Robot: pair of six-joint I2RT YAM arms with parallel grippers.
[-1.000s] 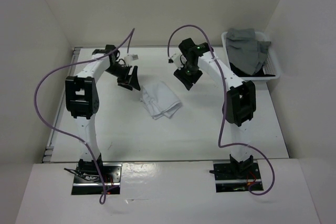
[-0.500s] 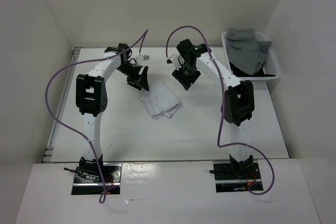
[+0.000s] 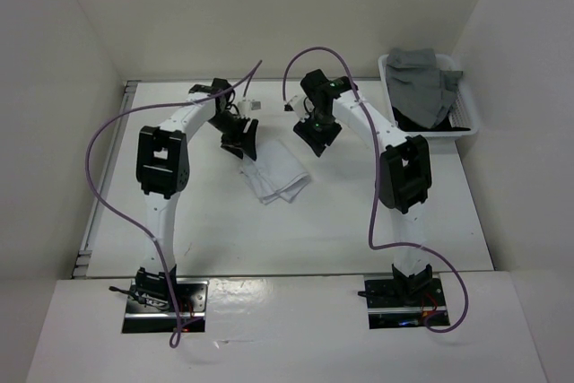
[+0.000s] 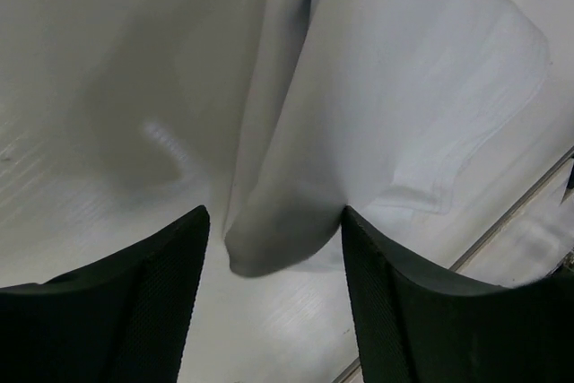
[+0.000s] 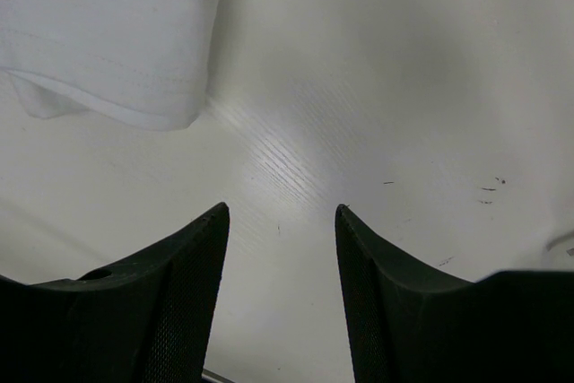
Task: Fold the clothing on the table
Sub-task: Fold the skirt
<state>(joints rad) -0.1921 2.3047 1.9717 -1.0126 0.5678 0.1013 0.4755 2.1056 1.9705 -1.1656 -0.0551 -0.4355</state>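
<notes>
The white garment lies loosely folded on the table. Our left gripper straddles its corner, jaws open, gripping nothing; the right gripper hovers open and empty. Next, we think, the left gripper must close there.

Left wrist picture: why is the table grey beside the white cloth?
Left wrist view: that grey is a soft shadow on the table beside the cloth, with a small shiny spot in it; right wrist view: light glints off the table's grain.

Robotics lab cell, white partition walls, 2 bolted arms, purple cables, white table
</notes>
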